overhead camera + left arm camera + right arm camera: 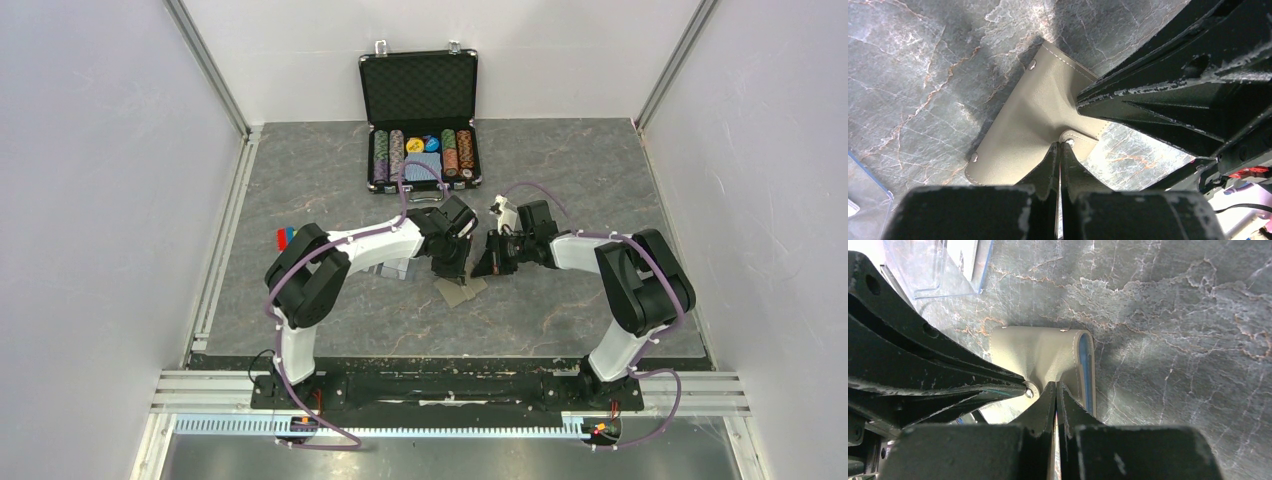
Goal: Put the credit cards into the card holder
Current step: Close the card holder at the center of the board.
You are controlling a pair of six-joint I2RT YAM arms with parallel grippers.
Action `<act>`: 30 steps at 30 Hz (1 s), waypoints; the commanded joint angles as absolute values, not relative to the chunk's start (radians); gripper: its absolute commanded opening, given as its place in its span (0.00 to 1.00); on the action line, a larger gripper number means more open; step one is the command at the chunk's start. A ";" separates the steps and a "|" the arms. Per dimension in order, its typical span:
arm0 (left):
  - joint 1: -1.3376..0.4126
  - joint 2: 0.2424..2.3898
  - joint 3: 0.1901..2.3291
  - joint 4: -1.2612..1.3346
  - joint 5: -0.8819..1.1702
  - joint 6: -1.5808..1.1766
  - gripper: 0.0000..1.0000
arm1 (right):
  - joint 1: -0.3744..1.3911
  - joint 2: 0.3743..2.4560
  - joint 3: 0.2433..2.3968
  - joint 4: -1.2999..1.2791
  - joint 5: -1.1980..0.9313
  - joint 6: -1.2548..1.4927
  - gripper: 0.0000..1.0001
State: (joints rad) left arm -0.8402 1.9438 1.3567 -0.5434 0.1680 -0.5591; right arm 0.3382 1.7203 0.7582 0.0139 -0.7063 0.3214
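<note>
The taupe card holder (463, 292) lies on the marble table between the two arms. In the left wrist view it (1023, 120) is creased and pressed down under both grippers. In the right wrist view (1035, 352) its blue lining shows along the right edge. My left gripper (450, 272) (1060, 145) is shut, its tips pressing on the tab at the snap. My right gripper (482, 270) (1055, 385) is shut and pressing on the folded card holder, close against the left one. The credit cards do not show clearly in any view.
Clear plastic sleeves (392, 268) (938, 270) lie just left of the card holder, with something whitish inside. An open black poker-chip case (420, 120) stands at the back. Small red and blue pieces (285, 237) lie by the left arm. Walls enclose the table.
</note>
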 commanded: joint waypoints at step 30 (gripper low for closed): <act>-0.851 1.871 1.354 -0.551 0.161 -0.543 0.02 | 0.377 1.635 0.718 -0.025 -0.690 0.367 0.00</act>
